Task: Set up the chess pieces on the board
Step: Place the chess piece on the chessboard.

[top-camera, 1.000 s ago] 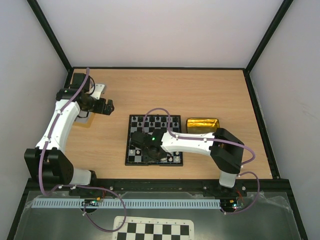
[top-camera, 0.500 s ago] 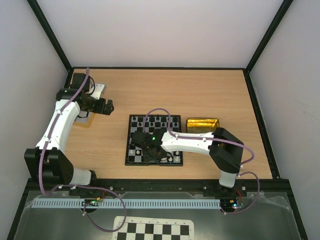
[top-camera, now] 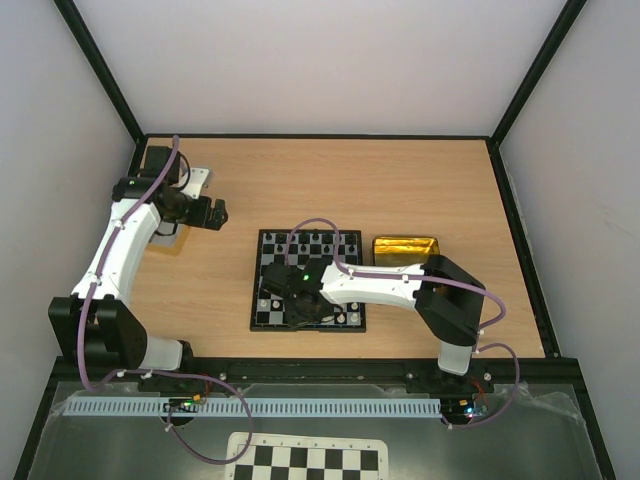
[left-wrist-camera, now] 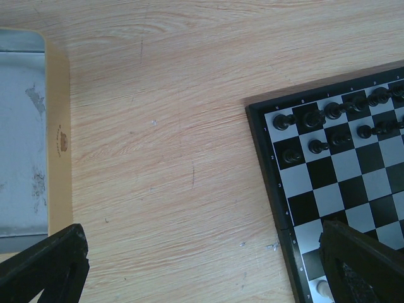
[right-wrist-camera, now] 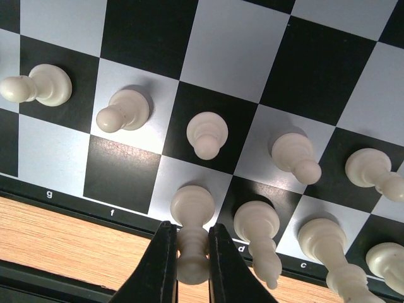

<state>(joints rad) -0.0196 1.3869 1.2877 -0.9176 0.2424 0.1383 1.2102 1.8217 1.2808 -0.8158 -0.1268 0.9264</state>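
- Right gripper (right-wrist-camera: 192, 265): the jaws are pinched on the top of a white piece (right-wrist-camera: 192, 208) at the near edge of the board (right-wrist-camera: 233, 38). Its base is over the square between the f and d marks. I cannot tell whether it sits fully down.
- Just right of it in the wrist view, a back-row piece (right-wrist-camera: 255, 227) stands very close to the finger.
- The near-row squares at f and g show bare, so I judge the white back row is unfinished.
- One row further, the white pawns (right-wrist-camera: 205, 134) stand in a line, one per square.
- Step in hand, as I read it: seating this piece. Next I must part the jaws only slightly and lift straight up, or the neighbour tips.
- At the board's far edge, the black pieces (left-wrist-camera: 328, 113) fill two rows.
- Left gripper (top-camera: 215, 212): jaws wide apart and holding nothing, above the table's far-left part, well away from the board.
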